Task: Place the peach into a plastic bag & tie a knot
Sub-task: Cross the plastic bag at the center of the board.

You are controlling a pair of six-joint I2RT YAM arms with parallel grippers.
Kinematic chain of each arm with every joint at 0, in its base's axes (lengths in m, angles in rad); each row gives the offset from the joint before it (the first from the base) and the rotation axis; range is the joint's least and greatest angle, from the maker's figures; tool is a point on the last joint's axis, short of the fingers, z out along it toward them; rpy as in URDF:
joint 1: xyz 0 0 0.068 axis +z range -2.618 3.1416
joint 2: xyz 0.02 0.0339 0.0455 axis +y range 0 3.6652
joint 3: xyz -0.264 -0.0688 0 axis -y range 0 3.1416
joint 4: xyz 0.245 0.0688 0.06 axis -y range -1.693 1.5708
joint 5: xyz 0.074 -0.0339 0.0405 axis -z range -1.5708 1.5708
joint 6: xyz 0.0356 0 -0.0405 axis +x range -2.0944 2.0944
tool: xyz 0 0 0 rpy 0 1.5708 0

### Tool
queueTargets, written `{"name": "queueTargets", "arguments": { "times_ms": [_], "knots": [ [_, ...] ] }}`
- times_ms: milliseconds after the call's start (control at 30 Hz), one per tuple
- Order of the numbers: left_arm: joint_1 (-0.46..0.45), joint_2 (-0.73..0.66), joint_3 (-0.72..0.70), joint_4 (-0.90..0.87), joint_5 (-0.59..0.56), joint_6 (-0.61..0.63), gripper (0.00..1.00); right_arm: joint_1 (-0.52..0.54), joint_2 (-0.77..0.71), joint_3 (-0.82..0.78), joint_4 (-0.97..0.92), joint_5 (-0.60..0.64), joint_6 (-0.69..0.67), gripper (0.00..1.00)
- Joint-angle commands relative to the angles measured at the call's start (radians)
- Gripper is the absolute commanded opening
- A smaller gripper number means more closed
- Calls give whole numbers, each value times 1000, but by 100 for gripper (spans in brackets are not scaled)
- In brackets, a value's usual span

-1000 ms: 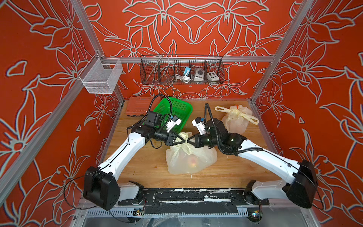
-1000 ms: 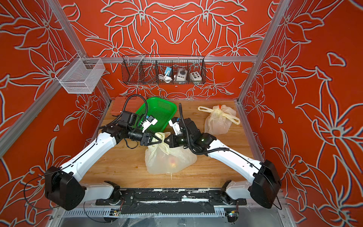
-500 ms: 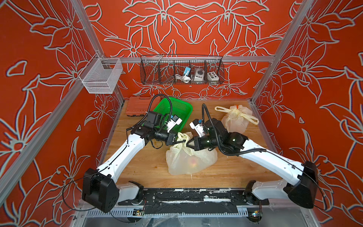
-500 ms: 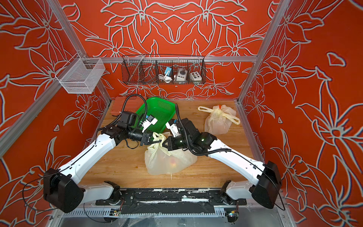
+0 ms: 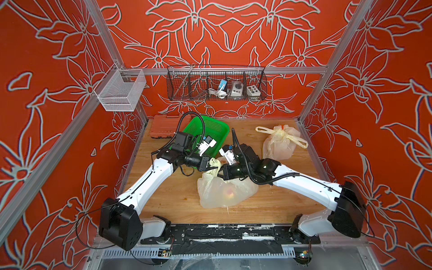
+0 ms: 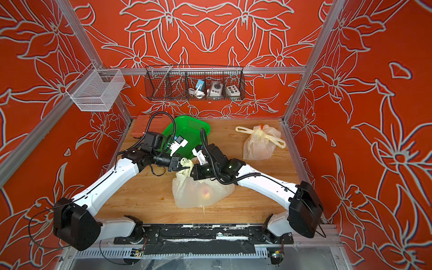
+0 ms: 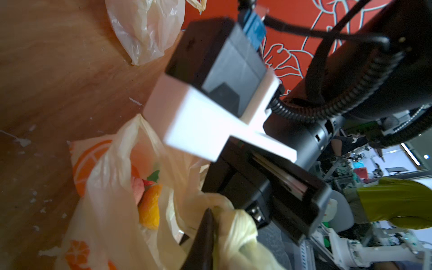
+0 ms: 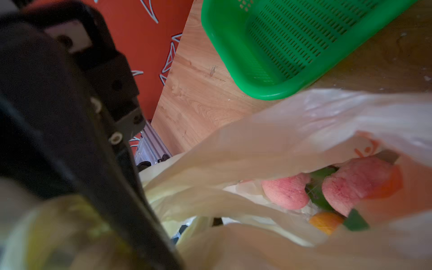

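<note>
Top views: right tool (image 5: 220, 171), clamped on plastic bag (image 5: 217, 197), has shifted leftward; left tool (image 5: 209, 164), state unclear, has not.

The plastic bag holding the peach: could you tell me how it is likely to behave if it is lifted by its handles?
Probably floppy: the plastic bag lies slumped and wrinkled. Likely bottom-heavy, since the peach sits low inside, so it should sag and swing. The film looks thin and translucent, so it may stretch or tear at a hard tug.
</note>
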Motion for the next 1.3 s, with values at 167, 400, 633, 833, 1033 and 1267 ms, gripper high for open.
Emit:
{"name": "queueTargets", "arguments": {
  "times_ms": [167, 400, 633, 833, 1033, 1267],
  "knots": [
    [-11, -20, 2, -104, 20, 71, 30, -56, 20, 1, 33, 36, -56, 0],
    [-14, -21, 4, -95, -23, 86, 40, -58, 27, 0, 72, -19, -26, 0],
    [-39, -84, -28, 17, -118, 108, 45, -49, 15, 14, 92, -62, 27, 0],
    [-55, -103, -38, 22, -132, 159, 45, -49, 11, 34, 104, -115, 82, 0],
    [-83, -84, -38, 29, -143, 167, 44, -47, 7, 49, 121, -150, 134, 0],
    [-84, -94, -34, 23, -197, 216, 30, -46, -4, 55, 120, -180, 154, 0]
  ]
}}
